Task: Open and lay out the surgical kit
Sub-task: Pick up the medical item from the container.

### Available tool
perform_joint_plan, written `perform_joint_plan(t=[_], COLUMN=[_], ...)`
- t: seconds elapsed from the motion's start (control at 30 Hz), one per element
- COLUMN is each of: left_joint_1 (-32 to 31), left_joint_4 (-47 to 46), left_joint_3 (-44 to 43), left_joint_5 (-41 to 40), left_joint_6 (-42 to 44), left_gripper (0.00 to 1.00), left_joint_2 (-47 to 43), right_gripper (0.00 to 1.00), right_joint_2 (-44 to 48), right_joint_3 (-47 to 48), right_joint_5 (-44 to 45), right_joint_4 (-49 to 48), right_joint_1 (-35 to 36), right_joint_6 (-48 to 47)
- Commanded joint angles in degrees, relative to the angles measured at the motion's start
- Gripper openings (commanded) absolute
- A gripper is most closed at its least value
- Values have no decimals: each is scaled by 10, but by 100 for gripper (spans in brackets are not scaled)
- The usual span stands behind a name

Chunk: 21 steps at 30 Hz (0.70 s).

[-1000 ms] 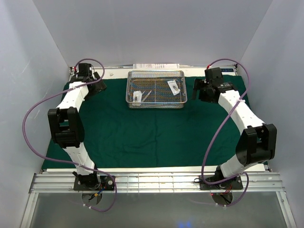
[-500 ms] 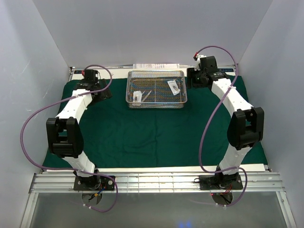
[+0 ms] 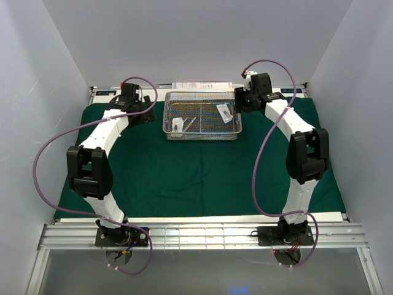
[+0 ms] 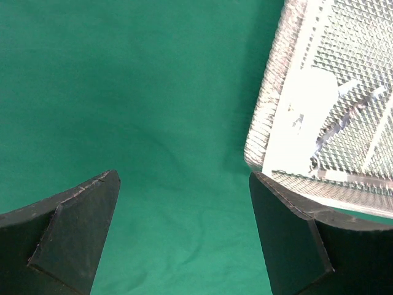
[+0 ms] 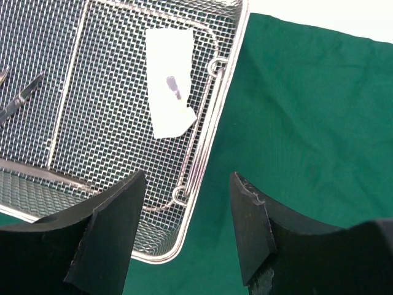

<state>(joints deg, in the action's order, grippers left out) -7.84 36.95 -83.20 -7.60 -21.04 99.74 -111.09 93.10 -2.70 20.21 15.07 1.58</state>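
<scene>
**Item: surgical kit, wrap opened.** The dark green cloth (image 3: 196, 178) is lying spread flat over the worktop. The wire-mesh tray (image 3: 202, 134) is sitting on it at the middle of the far edge, carrying a white packet (image 5: 171, 92) and thin instruments (image 5: 21, 97).

**Left gripper** (image 4: 183, 178): hovering just beside the tray's left end, jaws fully released and empty.

**Right gripper** (image 5: 187, 178): straddling the tray's right rim, jaws apart and clamping nothing. Both are probably lining up for a two-sided lift.

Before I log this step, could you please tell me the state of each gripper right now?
Left gripper: open, holding nothing.
Right gripper: open, at the rim of the wire-mesh tray, holding nothing.
</scene>
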Motion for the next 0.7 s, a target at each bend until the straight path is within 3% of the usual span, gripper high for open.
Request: perform_joint_plan(t=[0.0, 0.1, 0.2, 0.4, 0.67], left_joint_1=[-14, -15, -17, -17, -17], left_joint_4=[0, -2, -3, -3, -2], left_joint_3=[-16, -12, -19, -7, 28], left_joint_5=[11, 7, 9, 0, -6], left_joint_6=[6, 3, -1, -8, -11], left_gripper=[98, 98, 98, 98, 98], left_joint_2=[1, 2, 9, -3, -23], right_gripper=[63, 60, 58, 57, 51], right_joint_2=[4, -5, -18, -47, -107], right_joint_3=[5, 9, 22, 39, 55], right_joint_5=[24, 59, 35, 19, 43], right_joint_4=[-30, -20, -17, -50, -104], right_joint_1=[0, 0, 3, 45, 73], right_joint_6=[22, 33, 36, -81, -109])
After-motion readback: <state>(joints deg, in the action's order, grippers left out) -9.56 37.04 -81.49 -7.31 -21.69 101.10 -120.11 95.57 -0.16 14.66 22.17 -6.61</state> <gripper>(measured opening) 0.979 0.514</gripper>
